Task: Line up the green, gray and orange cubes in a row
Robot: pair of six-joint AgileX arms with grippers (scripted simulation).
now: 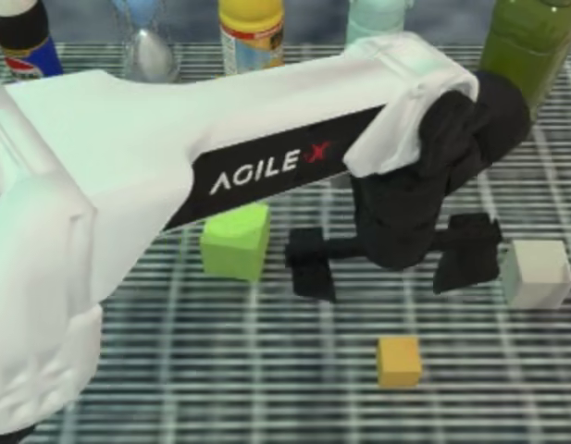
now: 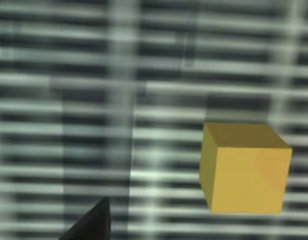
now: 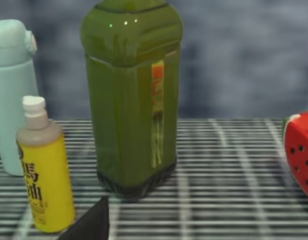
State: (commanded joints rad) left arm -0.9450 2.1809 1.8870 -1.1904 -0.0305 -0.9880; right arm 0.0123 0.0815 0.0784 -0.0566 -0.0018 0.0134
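Between green cube (image 1: 236, 240) and gray cube (image 1: 537, 272), left pincer (image 1: 389, 259) hangs spread and empty, probably lining up above orange cube (image 1: 399, 360).

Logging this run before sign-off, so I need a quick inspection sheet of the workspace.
Surface: table with a gray grid pattern.
Job's things: green cube, gray cube and orange cube apart, not in a row.
Clutter: green bottle, yellow bottle, pale container, red object; other bottles at the table's far edge.
Grippers: left gripper open, over the table between green and gray cubes, holding nothing; right arm not in the top view.
Cables: nothing seen.
Surroundings: blurred gray backdrop.
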